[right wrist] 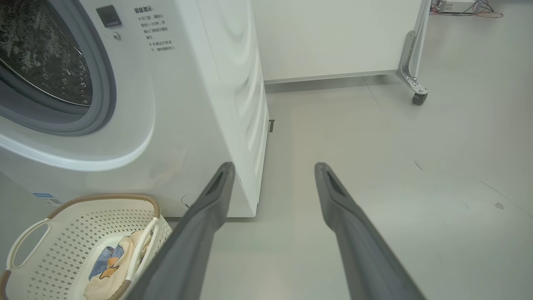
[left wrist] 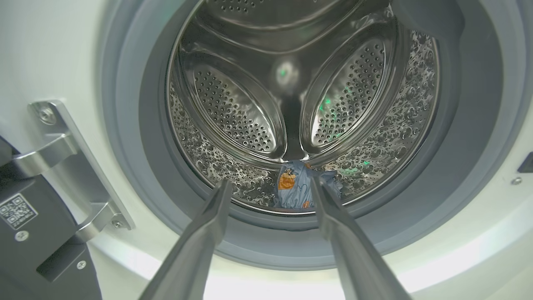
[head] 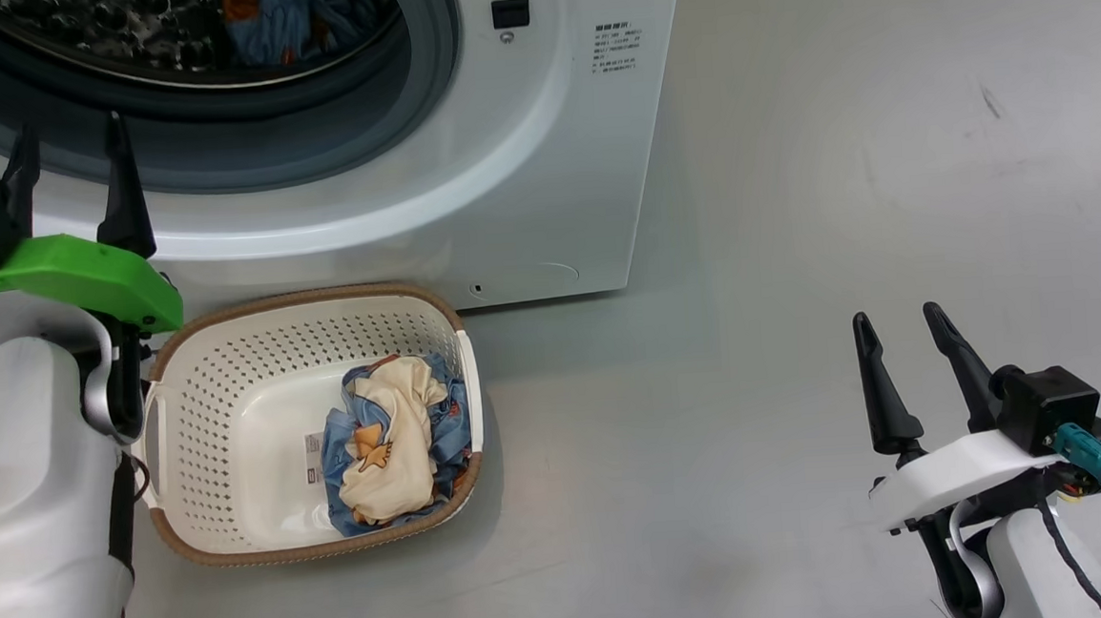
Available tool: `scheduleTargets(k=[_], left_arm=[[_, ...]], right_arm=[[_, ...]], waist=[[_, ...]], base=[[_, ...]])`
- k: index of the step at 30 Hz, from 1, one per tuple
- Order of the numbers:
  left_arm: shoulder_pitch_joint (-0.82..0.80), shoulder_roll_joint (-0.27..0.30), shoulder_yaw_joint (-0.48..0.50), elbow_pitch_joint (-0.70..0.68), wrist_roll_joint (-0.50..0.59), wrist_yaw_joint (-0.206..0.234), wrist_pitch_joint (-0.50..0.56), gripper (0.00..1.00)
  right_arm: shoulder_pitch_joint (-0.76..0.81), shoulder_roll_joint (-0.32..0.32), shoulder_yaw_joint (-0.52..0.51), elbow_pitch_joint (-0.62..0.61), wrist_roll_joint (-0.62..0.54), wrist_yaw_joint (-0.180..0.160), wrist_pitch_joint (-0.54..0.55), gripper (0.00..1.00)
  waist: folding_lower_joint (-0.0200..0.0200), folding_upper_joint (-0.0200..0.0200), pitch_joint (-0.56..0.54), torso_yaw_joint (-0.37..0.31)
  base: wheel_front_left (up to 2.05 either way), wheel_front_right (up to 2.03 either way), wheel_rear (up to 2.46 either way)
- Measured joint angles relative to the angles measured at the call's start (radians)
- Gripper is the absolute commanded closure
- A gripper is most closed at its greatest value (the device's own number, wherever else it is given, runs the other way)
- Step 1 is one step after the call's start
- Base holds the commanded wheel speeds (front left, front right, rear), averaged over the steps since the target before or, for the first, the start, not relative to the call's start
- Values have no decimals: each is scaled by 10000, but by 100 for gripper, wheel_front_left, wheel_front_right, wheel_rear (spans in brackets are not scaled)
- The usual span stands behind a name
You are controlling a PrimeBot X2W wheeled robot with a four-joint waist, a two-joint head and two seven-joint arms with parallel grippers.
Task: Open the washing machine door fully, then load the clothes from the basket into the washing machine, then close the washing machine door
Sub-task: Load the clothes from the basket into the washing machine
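The washing machine (head: 467,190) stands open, with its grey gasket and steel drum (left wrist: 233,104) showing. One light blue garment (left wrist: 297,189) lies at the drum's front bottom. At the left edge of the left wrist view are the metal hinge (left wrist: 62,154) and a black part of the washing machine door (left wrist: 33,246). The cream basket (head: 320,295) sits on the floor before the machine, holding cream and blue clothes (head: 391,443). My left gripper (head: 74,176) is open and empty, just outside the drum mouth. My right gripper (head: 897,318) is open and empty above the bare floor, to the right of the basket.
Grey floor (head: 795,237) stretches to the right of the machine. In the right wrist view a white cabinet on a caster (right wrist: 418,98) stands behind the machine. A barcode sticker (head: 316,457) shows on the basket's bottom.
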Motion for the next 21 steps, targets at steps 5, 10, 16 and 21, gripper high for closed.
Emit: scheduleTargets(k=[5,10,16,21], left_arm=[[729,0,401,-696,-10,46,-2,0],[1717,-17,564,-1181,-8,109,-2,0],[3168,-17,844,-2132,111,265,-2,0],[4557,-109,1174,-3026,267,493,-2,0]], right_arm=[[231,-2,21,50,0,0,0,0],[344,0,100,71,0,0,0,0],[773,-19,107,132,0,0,0,0],[1210,-58,61,144,2,0,0,0]], waist=[[0,0,-495,1],[0,0,-979,-32],[0,0,-1641,-97],[0,0,-2166,-134]], base=[[0,0,0],[0,0,0],[0,0,0],[0,0,0]])
